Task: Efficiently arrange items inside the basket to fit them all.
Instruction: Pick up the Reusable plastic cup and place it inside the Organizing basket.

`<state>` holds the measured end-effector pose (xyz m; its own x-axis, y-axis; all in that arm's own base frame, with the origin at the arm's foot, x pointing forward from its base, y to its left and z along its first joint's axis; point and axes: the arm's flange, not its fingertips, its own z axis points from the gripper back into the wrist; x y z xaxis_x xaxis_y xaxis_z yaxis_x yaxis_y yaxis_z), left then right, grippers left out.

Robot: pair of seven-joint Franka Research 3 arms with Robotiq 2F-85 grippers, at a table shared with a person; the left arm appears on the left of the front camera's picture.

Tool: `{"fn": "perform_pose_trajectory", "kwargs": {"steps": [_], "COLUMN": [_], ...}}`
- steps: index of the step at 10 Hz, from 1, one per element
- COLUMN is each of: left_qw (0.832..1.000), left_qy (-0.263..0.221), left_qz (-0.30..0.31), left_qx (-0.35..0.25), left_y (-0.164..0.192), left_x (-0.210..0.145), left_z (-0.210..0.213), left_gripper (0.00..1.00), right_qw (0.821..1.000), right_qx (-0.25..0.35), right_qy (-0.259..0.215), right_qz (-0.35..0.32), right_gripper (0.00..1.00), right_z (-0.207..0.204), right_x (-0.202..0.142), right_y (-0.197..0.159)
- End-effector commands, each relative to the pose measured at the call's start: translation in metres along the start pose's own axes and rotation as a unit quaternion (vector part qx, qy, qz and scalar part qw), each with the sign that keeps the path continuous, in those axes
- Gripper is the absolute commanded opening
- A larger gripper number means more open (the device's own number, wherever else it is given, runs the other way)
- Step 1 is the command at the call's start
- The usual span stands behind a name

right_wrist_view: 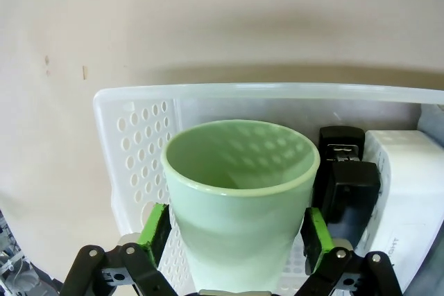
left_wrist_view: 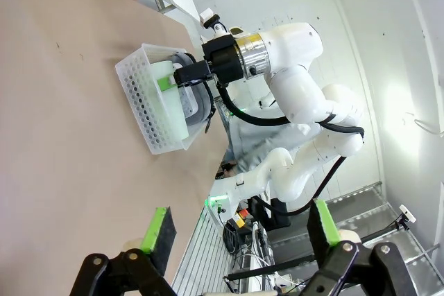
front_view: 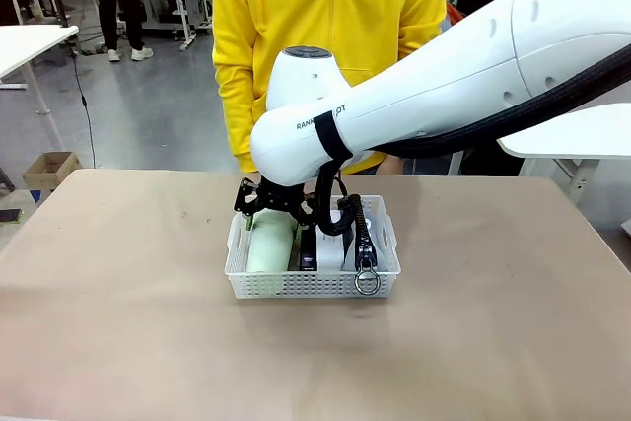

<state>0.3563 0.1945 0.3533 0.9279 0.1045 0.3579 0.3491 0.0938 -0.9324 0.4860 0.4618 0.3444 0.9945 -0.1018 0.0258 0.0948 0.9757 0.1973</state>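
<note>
The white basket (front_view: 312,285) sits mid-table in front of a person in yellow. A pale green cup (front_view: 271,244) lies on its side in the basket's left part. My right gripper (front_view: 258,206) reaches across from the right, and its green pads press both sides of the cup (right_wrist_view: 239,185). To the cup's right lie a black stapler-like object (right_wrist_view: 347,178), a white box (right_wrist_view: 409,185) and the pouch's black zipper with ring pull (front_view: 365,248). My left gripper (left_wrist_view: 239,230) hangs open in the air, well away from the basket (left_wrist_view: 146,102), with nothing between its fingers.
The brown table (front_view: 118,322) spreads wide around the basket on all sides. The person stands close behind the far edge. The right arm's white body (front_view: 444,76) crosses above the table's right half.
</note>
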Motion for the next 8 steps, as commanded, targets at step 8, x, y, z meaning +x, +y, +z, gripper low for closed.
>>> {"fn": "perform_pose_trajectory", "kwargs": {"steps": [8], "left_qw": [1.0], "left_qy": [0.004], "left_qz": [0.004], "left_qx": [0.003], "left_y": [-0.003], "left_x": [-0.003], "left_z": [-0.002], "left_gripper": [1.0], "right_qw": [0.935], "right_qx": [0.311], "right_qy": [0.134], "right_qz": [0.105], "right_gripper": [1.0], "right_z": [0.168], "right_x": [-0.05], "right_y": [-0.214]}}
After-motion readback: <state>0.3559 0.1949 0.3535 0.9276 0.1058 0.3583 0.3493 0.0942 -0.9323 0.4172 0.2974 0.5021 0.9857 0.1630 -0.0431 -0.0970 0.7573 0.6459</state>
